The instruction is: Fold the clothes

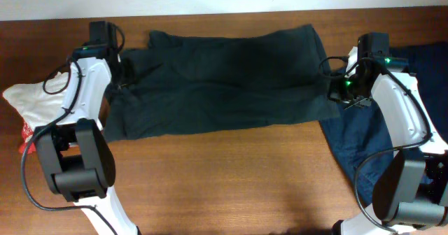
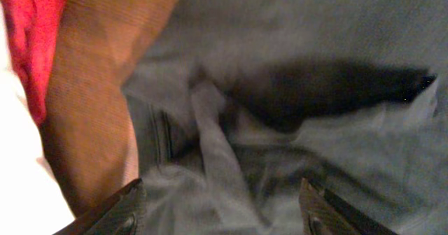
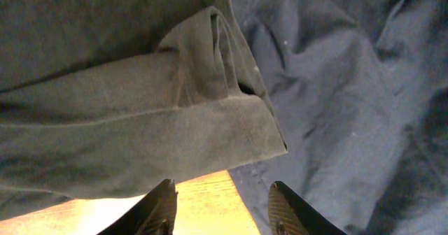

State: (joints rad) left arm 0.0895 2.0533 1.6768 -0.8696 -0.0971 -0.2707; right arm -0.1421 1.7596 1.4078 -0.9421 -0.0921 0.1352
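Dark garment (image 1: 224, 77) spread flat, far centre of counter (image 1: 231, 179). Left fingers (image 2: 126, 208) and right fingers (image 3: 157, 207) open, empty, above garment's side edges. Step: pre-grasp. Next: pinch both edges, fold.

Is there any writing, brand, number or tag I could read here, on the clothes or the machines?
None readable. The dark garment, the blue cloth, the white and red cloth, the left arm and the right arm show no letters or numbers; the right arm carries only small green lights.
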